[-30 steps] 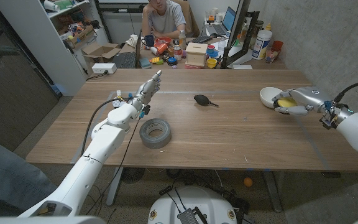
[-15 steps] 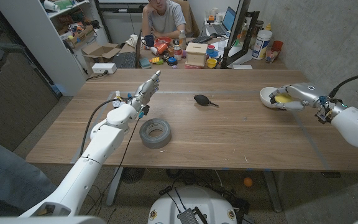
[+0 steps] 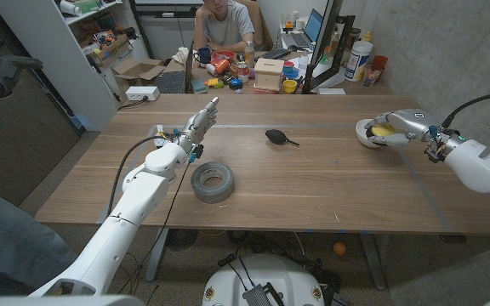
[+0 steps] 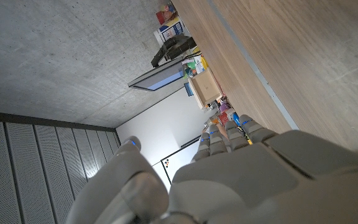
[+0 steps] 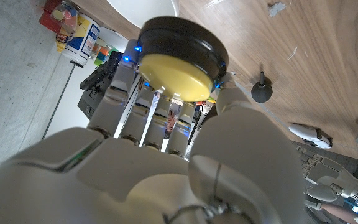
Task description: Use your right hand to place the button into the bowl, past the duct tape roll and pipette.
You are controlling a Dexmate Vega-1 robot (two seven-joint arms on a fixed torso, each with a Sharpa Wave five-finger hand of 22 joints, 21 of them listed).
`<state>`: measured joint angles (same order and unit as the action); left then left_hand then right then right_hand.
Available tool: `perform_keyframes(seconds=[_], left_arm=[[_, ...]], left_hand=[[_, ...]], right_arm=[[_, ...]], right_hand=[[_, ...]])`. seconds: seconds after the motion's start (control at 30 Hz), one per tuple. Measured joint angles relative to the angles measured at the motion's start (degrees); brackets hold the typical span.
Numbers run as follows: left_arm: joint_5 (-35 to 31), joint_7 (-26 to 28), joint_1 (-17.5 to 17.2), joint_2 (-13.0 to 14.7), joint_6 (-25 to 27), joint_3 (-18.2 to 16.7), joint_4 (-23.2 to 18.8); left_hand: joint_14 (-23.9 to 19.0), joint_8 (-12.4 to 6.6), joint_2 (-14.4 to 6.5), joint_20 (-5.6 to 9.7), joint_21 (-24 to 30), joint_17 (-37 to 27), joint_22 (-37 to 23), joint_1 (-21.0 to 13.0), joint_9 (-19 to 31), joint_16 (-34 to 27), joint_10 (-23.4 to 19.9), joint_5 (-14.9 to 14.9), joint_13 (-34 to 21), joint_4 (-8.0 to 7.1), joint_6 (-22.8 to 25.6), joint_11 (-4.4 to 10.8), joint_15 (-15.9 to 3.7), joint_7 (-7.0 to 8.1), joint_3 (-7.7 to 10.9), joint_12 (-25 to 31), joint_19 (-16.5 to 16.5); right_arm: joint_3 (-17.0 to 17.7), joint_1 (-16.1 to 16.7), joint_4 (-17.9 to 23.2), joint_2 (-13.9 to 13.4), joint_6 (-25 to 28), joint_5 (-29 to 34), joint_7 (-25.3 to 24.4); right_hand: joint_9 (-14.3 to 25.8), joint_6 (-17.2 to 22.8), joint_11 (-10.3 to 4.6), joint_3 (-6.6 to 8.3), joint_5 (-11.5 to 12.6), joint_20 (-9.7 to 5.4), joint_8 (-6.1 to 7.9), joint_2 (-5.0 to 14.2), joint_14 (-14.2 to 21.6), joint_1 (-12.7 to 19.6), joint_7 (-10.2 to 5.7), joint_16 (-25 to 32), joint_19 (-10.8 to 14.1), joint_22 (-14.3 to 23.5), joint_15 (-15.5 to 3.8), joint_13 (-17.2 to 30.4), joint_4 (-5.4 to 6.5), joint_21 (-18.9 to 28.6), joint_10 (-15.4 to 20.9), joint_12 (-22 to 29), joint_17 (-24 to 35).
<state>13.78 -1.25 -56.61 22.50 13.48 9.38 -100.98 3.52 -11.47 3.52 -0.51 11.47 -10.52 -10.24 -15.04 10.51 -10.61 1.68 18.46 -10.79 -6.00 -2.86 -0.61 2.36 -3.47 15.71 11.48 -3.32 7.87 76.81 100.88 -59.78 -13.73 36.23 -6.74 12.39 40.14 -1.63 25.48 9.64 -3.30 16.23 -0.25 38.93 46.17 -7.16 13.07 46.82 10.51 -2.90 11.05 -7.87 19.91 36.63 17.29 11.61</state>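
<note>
Cluttered workshop, wooden table (image 3: 313, 183), a seated person (image 3: 221, 24) behind it. Right hand (image 3: 395, 129) at the far right side, fingers curled over the white bowl (image 3: 365, 130), covering most of it; only the bowl's near-left rim shows. Button (image 5: 179, 62) pinched between fingers and thumb: a round disc, yellow face in a black rim, no long axis, yellow face turned toward the palm. Whether it touches the bowl cannot be told. Pipette (image 3: 279, 136) mid-table, tip pointing right. Duct tape roll (image 3: 213, 181) flat, beside the left forearm. Left hand (image 3: 201, 121) holds nothing, fingers straight, close together.
</note>
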Motion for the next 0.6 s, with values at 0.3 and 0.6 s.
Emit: perform_keyframes(seconds=[0.3, 0.6], left_arm=[[-0.2, 0.2, -0.5, 0.0, 0.7, -0.4, -0.9], [-0.5, 0.6, -1.4, 0.1, 1.6, -0.9, -2.1]], left_hand=[[0.0, 0.00, -0.3, 0.00, 0.0, 0.0, 0.0, -0.3, 0.0, 0.0, 0.0, 0.0, 0.0, 0.00, 0.0, 0.00, 0.00, 0.00, 0.00, 0.0, 0.0], [0.0, 0.00, -0.3, 0.00, 0.0, 0.0, 0.0, -0.3, 0.0, 0.0, 0.0, 0.0, 0.0, 0.00, 0.0, 0.00, 0.00, 0.00, 0.00, 0.0, 0.0]], right_arm=[[-5.5, -5.2, -3.0, -1.1, 0.2, -1.0, -1.6], [-10.8, -10.7, -5.9, -1.9, -0.1, -1.3, -2.4]], right_hand=[[0.0, 0.0, -0.22, 0.02, 0.0, 0.00, 0.00, 0.14, 0.2, -0.1, 0.00, 0.0, 0.0, 0.0, 0.20, 0.0, 0.02, 0.0, 0.2, 0.0, 0.0], [0.0, 0.3, -0.53, 0.06, 0.1, 0.00, -0.40, 0.14, 0.4, -0.1, -0.31, 0.0, 0.0, 0.0, 0.01, 0.0, 0.07, -0.2, 0.5, 0.0, 0.0]])
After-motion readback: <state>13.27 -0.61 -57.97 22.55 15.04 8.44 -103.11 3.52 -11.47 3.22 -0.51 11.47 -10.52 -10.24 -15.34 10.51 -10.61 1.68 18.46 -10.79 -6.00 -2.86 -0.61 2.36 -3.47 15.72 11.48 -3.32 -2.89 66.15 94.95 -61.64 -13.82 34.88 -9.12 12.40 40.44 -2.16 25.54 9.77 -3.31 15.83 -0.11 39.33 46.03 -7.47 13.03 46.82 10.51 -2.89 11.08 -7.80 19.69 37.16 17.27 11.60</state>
